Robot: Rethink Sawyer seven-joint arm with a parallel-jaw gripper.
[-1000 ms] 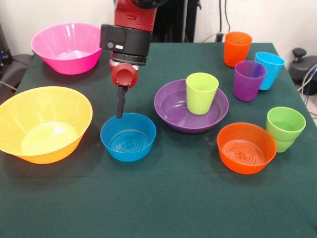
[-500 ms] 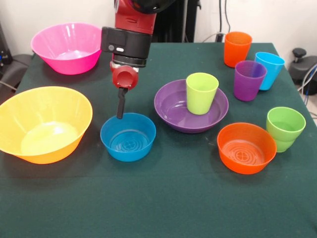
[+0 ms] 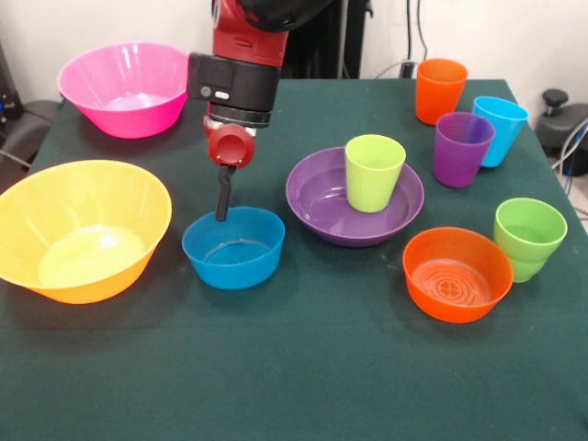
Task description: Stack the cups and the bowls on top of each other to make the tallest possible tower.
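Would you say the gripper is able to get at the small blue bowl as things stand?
Probably yes: the gripper already hangs at the far rim of the small blue bowl, which looks slightly tilted as if pressed down there. Nothing stands between them; the yellow-orange bowl and wide purple bowl sit apart at either side.

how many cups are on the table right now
5. The lime-yellow cup stands in the purple bowl. Orange cup at the far right corner, purple cup and light blue cup beside it, green cup nearer, by the orange bowl. None looks hidden.
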